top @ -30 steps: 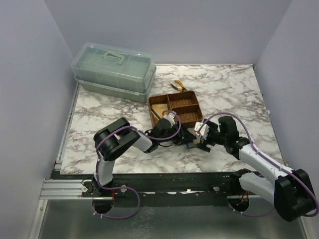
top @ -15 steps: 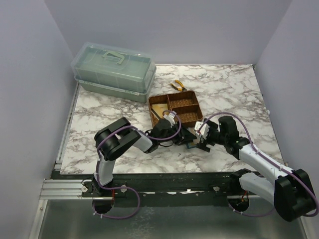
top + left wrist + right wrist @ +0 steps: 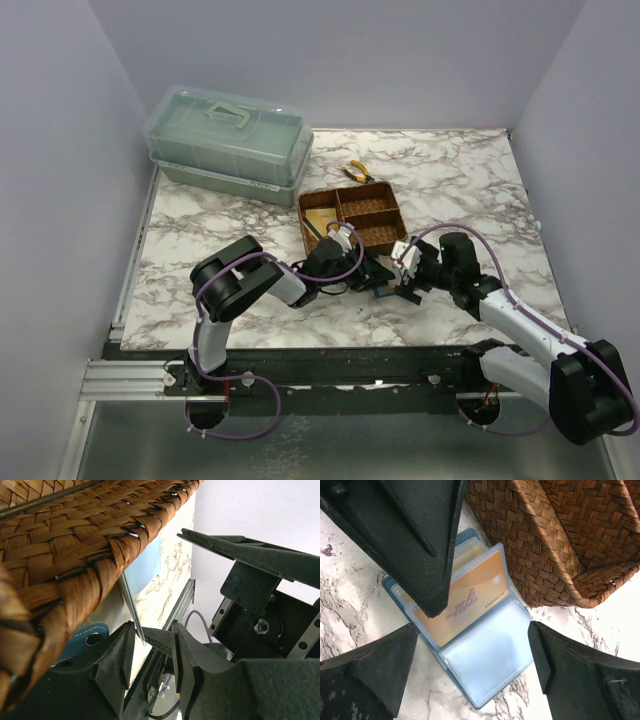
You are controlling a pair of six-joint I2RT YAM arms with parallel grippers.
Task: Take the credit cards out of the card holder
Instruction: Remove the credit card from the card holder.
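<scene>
1. The right hand [image 3: 474, 645] is spread wide and empty, its fingers on either side of the card holder [image 3: 485, 665].
2. The holder lies open on the desk [image 3: 350, 595], just beside the woven tray [image 3: 555, 540], with a gold credit card [image 3: 465, 597] in its sleeve.
3. The left hand [image 3: 151, 630] is half open; a thin sleeve edge stands between its fingers, unpinched.

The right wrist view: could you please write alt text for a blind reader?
An open blue card holder lies on a marble table, a gold card in its clear sleeve, beside a woven tray; wide-open black jaws frame it.
</scene>
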